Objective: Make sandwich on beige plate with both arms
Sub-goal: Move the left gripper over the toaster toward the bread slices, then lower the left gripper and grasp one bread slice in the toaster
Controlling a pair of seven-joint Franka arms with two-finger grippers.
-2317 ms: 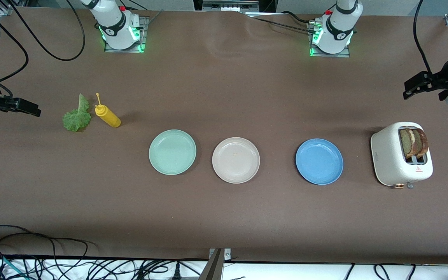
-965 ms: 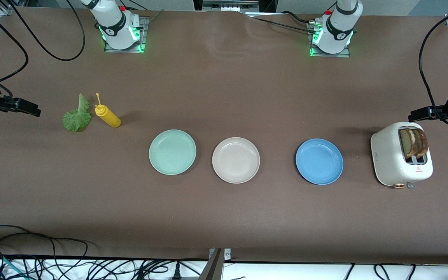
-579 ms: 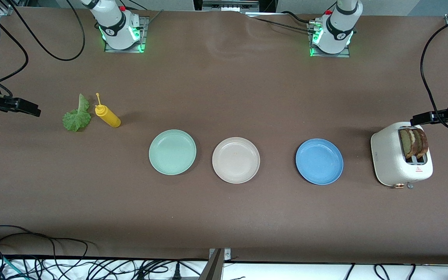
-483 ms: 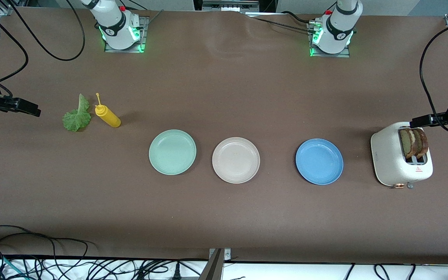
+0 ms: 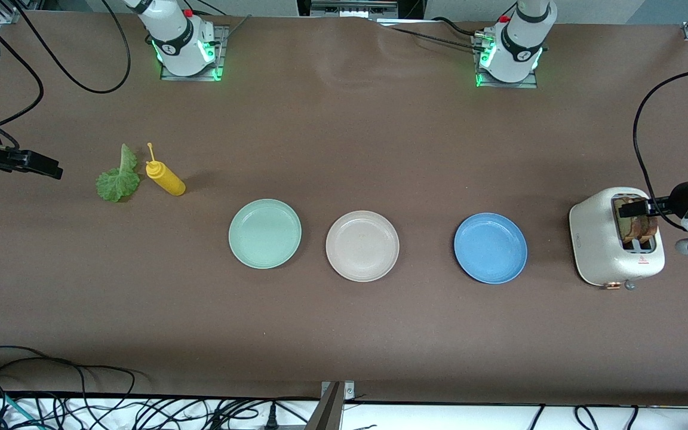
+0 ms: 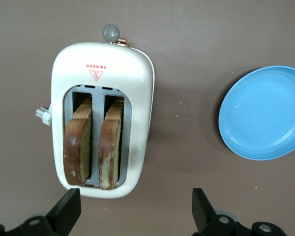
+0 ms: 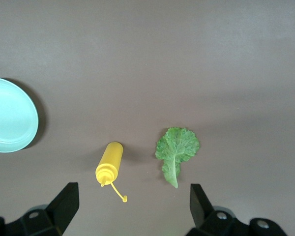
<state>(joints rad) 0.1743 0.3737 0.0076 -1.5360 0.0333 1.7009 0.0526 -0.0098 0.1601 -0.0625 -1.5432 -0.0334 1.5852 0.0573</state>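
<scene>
Three round plates sit in a row; we see the plain beige plate [image 5: 362,245] in the middle, bare. Two brown bread slices [image 6: 94,142] stand on edge in the white toaster [image 6: 140,88], which bears a red triangle mark. Our left gripper [image 6: 132,211] hovers over it, fingers apart, empty. Our right gripper [image 7: 132,209] waits spread wide near the ruffled green lettuce leaf [image 7: 177,150].

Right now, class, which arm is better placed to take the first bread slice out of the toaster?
The left. Its open left gripper hangs over the toaster, above the two bread slices. The right gripper, also open, waits at the right arm's end of the table, by the lettuce.
</scene>
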